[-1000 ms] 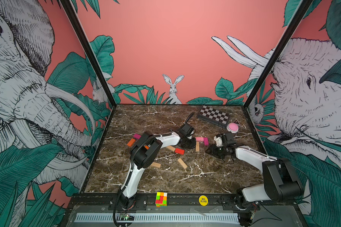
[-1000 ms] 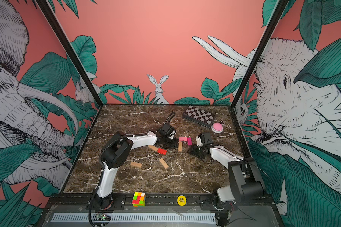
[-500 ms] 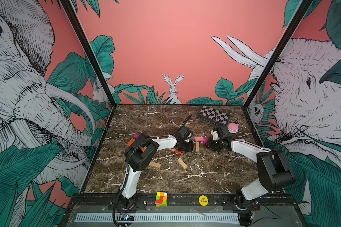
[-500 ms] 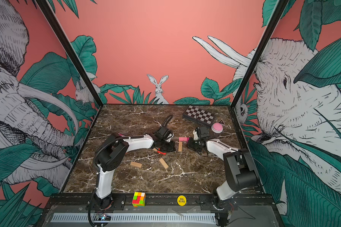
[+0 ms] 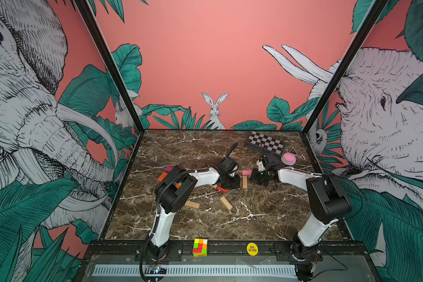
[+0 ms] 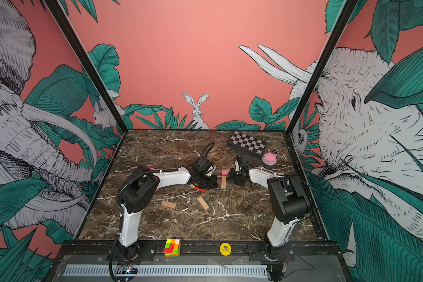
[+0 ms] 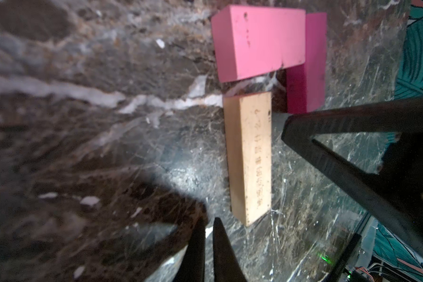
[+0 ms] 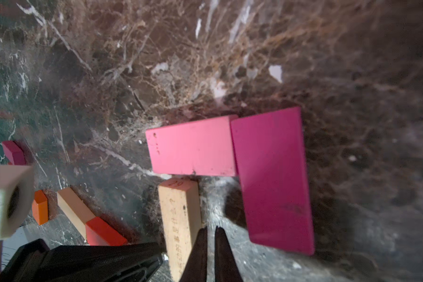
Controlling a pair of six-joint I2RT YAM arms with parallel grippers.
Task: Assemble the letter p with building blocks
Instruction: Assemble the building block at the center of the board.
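Observation:
Three building blocks lie together mid-table: a pink block (image 8: 193, 146) butts a magenta block (image 8: 274, 180) in an L, and a tan block (image 8: 178, 219) runs off below the pink one with a small gap. In both top views the pink block (image 5: 246, 172) and tan block (image 5: 244, 182) sit between my grippers. My left gripper (image 7: 209, 222) is shut and empty, its tips on the table just off the tan block's (image 7: 250, 156) end. My right gripper (image 8: 211, 228) is shut and empty, low between the tan and magenta blocks. A red block (image 5: 222, 188) lies by the left gripper (image 5: 235, 183).
Loose tan blocks (image 5: 192, 204) (image 5: 226, 203) lie nearer the front. Orange (image 5: 162, 176) and magenta (image 5: 168, 169) blocks sit behind the left arm. A checkered box (image 5: 265, 142) and pink dome (image 5: 288, 158) stand at back right. A puzzle cube (image 5: 200, 247) rests on the front rail.
My right gripper has closed its jaws and slid left toward the pink and tan blocks. The left gripper stayed shut and shifted slightly beside the tan block.

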